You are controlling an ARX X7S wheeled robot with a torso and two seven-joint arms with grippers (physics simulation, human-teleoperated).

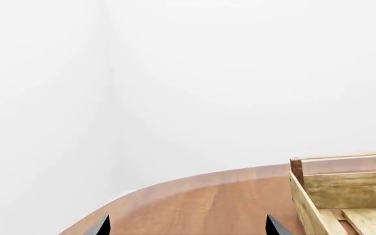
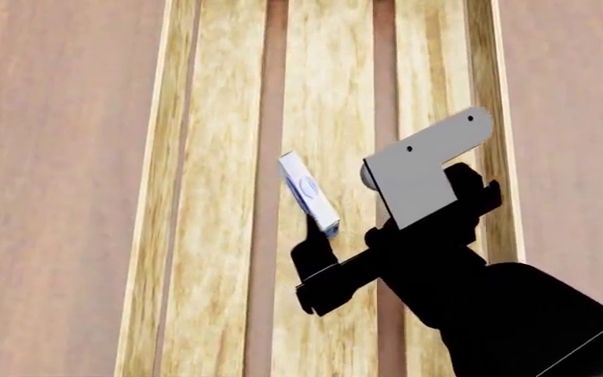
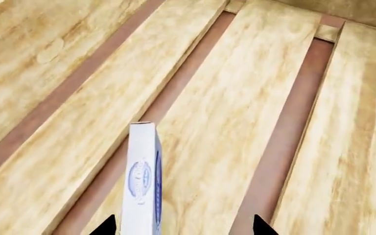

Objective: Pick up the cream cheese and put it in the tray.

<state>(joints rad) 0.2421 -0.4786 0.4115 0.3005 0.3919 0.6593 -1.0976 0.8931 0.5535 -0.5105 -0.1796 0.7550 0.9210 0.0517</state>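
- Left wrist view: the left gripper (image 1: 188, 230) hovers over the desk (image 1: 195, 205), fingers spread and empty, beside the tray (image 1: 318, 205).
- Head view: the right gripper (image 2: 328, 251) is open over the cream cheese (image 2: 309, 193), which rests on the tray's middle plank.
- Right wrist view: the box stands on edge, apparently against one finger; it is not clamped. Placing step; next, probably move the right gripper away.

The tray (image 2: 223, 236) ran past the head view's top and bottom, its ends unseen. The right gripper (image 2: 317, 263) hid part of the cream cheese (image 2: 308, 191). In the left wrist view only the left gripper's (image 1: 188, 226) fingertips showed.
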